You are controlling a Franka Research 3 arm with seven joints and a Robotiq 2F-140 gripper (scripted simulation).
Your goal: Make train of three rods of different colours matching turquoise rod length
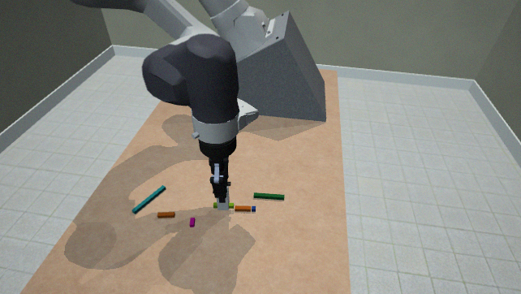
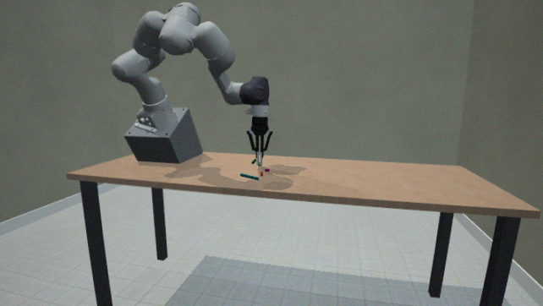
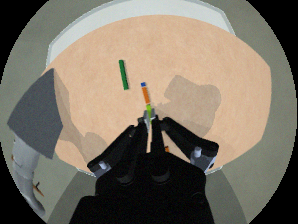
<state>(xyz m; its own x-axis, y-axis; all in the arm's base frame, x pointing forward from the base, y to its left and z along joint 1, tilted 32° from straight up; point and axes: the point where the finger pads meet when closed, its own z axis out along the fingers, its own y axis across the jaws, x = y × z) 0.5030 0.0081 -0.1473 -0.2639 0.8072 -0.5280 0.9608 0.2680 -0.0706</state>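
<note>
A rectangular table with a light brown, wood-like top [image 1: 300,170] [image 2: 381,182] [image 3: 225,65] and dark, straight legs [image 2: 96,245] stands on a floor of pale square tiles [image 1: 406,170] [image 2: 139,237]. Behind the table rise plain grey-green walls [image 1: 385,36] [image 2: 338,76], edged at the bottom by a pale skirting board [image 1: 389,75] [image 2: 40,210].

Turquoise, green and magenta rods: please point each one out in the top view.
Turquoise rod [image 1: 148,199] [image 2: 249,177]: top and exterior views, middle of its length.
Green rod [image 1: 269,196] [image 3: 123,75]: top and wrist views, mid-length.
Magenta rod [image 1: 192,222] [image 2: 267,170]: top and exterior views, centre.
</note>
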